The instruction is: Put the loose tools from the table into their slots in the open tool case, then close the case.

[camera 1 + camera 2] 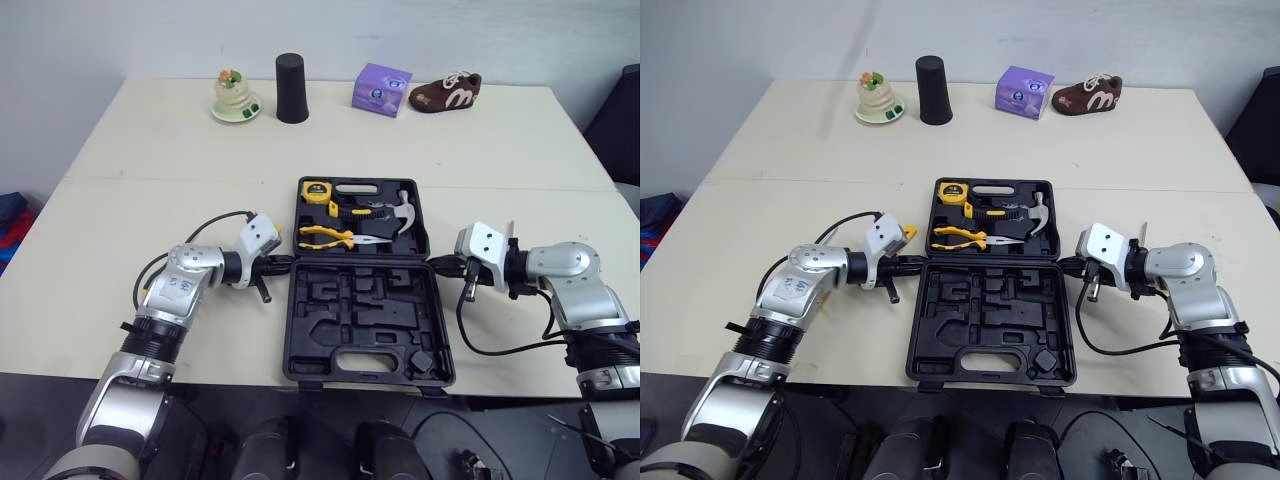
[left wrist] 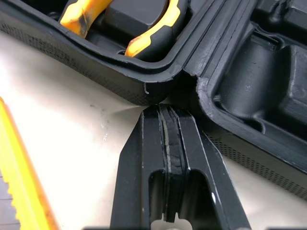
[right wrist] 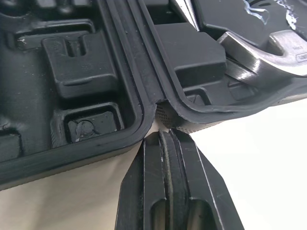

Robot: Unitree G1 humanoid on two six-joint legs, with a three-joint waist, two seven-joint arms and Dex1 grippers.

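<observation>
From the head cameras, the open tool case (image 1: 365, 310) lies flat in the middle of the bench (image 1: 150, 150), both halves facing up. The far half carries a yellow tape measure (image 1: 317, 190), yellow-handled pliers (image 1: 335, 236) and a hammer (image 1: 405, 213) in their slots. The near half is bare black moulding. The left hand (image 1: 290, 258) points at the hinge line from the case's left side, and the right hand (image 1: 434, 262) points at it from the right side. Along the far edge of the bench, well apart from the case, stand a small ornament on a green saucer (image 1: 235, 97), a black cup (image 1: 292, 88), a purple box (image 1: 381, 89) and a brown shoe (image 1: 445, 92).

In the left wrist view, that hand's fingers (image 2: 148, 139) are clenched together on nothing, tips at the notch where the two halves meet. The pliers' handles sit just inside the rim, and a yellow strip (image 2: 19, 177), too cropped to name, lies on the bench beside the hand.

In the right wrist view, the fingers (image 3: 189, 163) are likewise pressed together and empty, tips at the hinge corner, with the hammer's steel head just inside the rim.
</observation>
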